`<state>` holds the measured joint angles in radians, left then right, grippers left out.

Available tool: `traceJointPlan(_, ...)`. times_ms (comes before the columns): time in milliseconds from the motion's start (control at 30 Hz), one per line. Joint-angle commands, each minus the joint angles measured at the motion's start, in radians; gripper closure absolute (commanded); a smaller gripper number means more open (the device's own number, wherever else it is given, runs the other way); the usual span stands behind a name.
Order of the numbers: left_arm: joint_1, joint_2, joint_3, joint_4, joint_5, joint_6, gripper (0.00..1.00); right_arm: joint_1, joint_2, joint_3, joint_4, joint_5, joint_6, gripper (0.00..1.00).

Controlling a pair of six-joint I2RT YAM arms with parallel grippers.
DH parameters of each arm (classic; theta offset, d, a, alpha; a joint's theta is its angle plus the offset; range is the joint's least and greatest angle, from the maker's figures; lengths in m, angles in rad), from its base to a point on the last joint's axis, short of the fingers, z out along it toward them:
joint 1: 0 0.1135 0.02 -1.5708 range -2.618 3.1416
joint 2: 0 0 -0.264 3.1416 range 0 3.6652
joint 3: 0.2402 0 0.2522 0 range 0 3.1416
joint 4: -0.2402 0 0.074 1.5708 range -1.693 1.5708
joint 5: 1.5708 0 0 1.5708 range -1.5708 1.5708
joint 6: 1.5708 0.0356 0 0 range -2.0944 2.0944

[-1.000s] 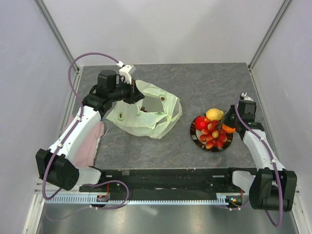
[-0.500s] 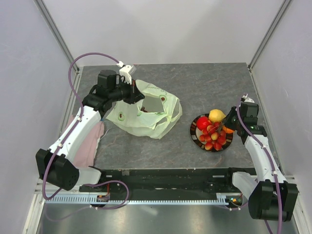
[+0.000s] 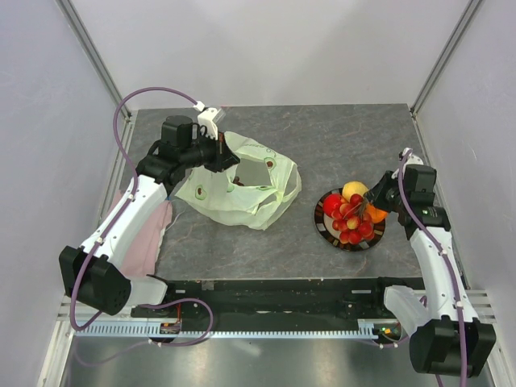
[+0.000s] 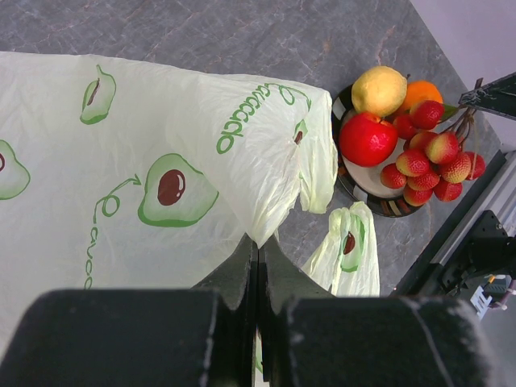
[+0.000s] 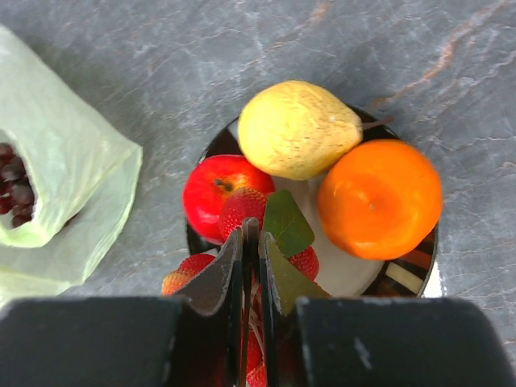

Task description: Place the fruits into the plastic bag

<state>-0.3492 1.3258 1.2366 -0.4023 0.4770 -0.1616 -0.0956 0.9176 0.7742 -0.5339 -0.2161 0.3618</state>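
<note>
Lying nearest the arm bases, a crumpled pink cloth point(image 3: 145, 242) sits at the left edge of the grey marbled desk point(image 3: 339, 145). Farther in on the right, the right end effector point(image 5: 251, 234) is closed on the stem of a bunch of small red-yellow fruits point(image 4: 442, 147), over a dark-rimmed beige plate point(image 3: 320, 219) holding a red apple point(image 5: 211, 193), a yellow pear point(image 5: 297, 129) and an orange point(image 5: 379, 197). Beyond, to the left, the left end effector point(image 4: 258, 242) is clamped on the edge of a thin pale yellow-green plastic bag point(image 4: 161, 121), with dark purple grapes point(image 5: 14, 184) inside.
</note>
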Motion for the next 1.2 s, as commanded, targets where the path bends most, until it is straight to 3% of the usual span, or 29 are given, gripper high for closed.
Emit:
traceJointPlan(0, -0.002, -0.031, 0.009, 0.033, 0.023, -0.023, 0.98, -0.003, -0.022, 0.077, -0.044, -0.097, -0.027, 1.00)
traceJointPlan(267, -0.004, -0.031, 0.011, 0.033, 0.023, -0.024, 0.98, -0.001, -0.057, 0.241, -0.132, -0.150, -0.095, 1.00)
traceJointPlan(367, -0.002, -0.030, 0.009, 0.034, 0.028, -0.026, 0.99, -0.001, -0.132, 0.252, -0.026, -0.256, -0.055, 1.00)
traceJointPlan(467, -0.002, -0.027, 0.011, 0.034, 0.034, -0.029, 0.99, 0.000, -0.219, 0.202, 0.266, -0.365, 0.066, 1.00)
traceJointPlan(767, -0.002, -0.023, 0.006, 0.042, 0.055, -0.033, 0.98, 0.052, -0.175, 0.201, 0.572, -0.375, 0.226, 1.00)
traceJointPlan(1167, -0.002, -0.020, 0.004, 0.045, 0.055, -0.032, 0.98, 0.554, 0.046, 0.275, 0.670, -0.070, 0.063, 1.00)
